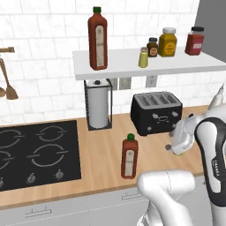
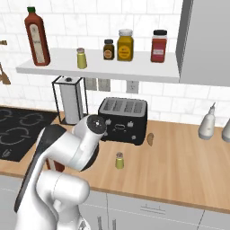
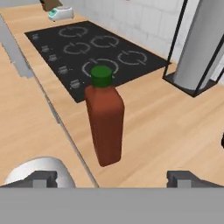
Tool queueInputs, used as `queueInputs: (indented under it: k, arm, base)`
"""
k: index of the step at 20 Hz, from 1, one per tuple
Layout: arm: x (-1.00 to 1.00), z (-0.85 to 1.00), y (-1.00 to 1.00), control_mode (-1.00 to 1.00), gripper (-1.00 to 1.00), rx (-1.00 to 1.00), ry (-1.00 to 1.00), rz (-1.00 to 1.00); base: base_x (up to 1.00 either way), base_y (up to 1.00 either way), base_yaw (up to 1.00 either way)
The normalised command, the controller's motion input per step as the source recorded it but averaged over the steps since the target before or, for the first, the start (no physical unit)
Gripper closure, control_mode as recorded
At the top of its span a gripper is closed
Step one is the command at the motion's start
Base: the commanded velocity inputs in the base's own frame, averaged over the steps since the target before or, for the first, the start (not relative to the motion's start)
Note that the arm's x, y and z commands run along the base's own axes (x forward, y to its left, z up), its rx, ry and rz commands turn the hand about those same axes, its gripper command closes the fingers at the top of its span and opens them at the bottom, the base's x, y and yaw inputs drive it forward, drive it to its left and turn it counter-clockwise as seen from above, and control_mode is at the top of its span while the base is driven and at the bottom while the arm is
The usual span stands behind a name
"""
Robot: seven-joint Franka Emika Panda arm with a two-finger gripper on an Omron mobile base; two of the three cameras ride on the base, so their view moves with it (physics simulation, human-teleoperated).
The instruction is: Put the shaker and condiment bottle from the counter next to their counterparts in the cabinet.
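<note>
One condiment bottle, reddish-brown with a green cap, stands on the wooden counter right of the hob. My gripper is open. It sits low to the bottle's right and faces it with a gap between, its fingertips wide apart and holding nothing. A tiny yellow-green shaker stands on the counter in front of the toaster. On the white cabinet shelf stand the matching bottle and matching shaker.
On the shelf's right part stand a dark jar, a mustard jar and a red jar. A black toaster and a paper-towel holder stand at the back. The black hob lies left. A white spray bottle is far right.
</note>
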Motion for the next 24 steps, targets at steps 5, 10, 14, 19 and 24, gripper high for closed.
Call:
queueInputs:
  k: [5,10,14,19,24]
  arm:
    - [-0.43,-0.14,0.07,-1.00,-1.00,0.05,-0.16,0.07]
    - [-0.37,-0.15,0.25,-1.00,-1.00,0.02,-0.20,0.04]
    - [0.15,-0.43,0.24,-1.00,-1.00,0.00,-0.12,0.00]
    - [0.04,-0.51,0.17,-1.00,-1.00,0.05,-0.02,0.00]
    - [0.01,-0.41,0.12,-1.00,-1.00,0.16,0.00,0.00]
  base:
    - [0.00,0.00,0.00]
    - [0.00,0.00,0.00]
    - [0.00,0.00,0.00]
    - [0.00,0.00,0.00]
    - [0.00,0.00,0.00]
